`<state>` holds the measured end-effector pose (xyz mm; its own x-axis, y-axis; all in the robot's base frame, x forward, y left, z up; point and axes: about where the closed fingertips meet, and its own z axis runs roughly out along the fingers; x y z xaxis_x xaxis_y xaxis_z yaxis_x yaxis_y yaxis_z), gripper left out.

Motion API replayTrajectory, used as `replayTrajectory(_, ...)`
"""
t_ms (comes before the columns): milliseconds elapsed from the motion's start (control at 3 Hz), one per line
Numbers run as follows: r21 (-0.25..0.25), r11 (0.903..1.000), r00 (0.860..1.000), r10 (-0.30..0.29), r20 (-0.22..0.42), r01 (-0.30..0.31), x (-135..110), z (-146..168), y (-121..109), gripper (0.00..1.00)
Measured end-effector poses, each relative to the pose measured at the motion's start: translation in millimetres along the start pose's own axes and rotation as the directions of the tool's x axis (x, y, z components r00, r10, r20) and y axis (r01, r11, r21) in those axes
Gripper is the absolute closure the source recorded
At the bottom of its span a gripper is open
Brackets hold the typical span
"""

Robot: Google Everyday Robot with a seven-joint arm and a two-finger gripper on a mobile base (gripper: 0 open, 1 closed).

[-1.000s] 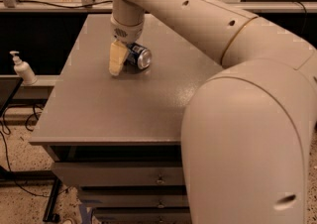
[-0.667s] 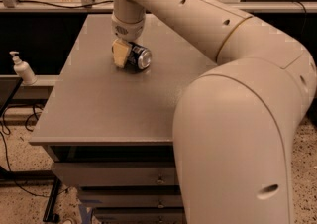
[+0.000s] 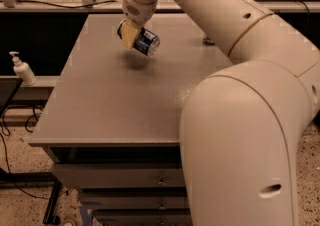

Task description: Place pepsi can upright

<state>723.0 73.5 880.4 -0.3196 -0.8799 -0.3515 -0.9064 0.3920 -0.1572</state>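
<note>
We see the gripper [image 3: 133, 36] clamped on the can [image 3: 146, 42], clear of the table [image 3: 115, 105].
The can hangs tilted on its side over the table's far part, one silver end facing down and right, its shadow on the grey top just below. A tan finger pad [image 3: 129, 34] covers its near side. A pump bottle [image 3: 22, 70] stands beside the table at the view's left edge; drawers [image 3: 120, 175] sit underneath.

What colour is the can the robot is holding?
The pepsi can is dark blue with white markings, camera view; the pincer holds it above the table.
</note>
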Motion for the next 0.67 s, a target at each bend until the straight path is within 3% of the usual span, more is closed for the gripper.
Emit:
replayTrajectory(333,-0.043,0.9991,0.98,0.007,0.198,0.002,-11,-41,-10,1.0)
replayTrajectory(667,-0.121,0.9926,0.908,0.041,0.418,0.011,-21,-76,-6,1.0)
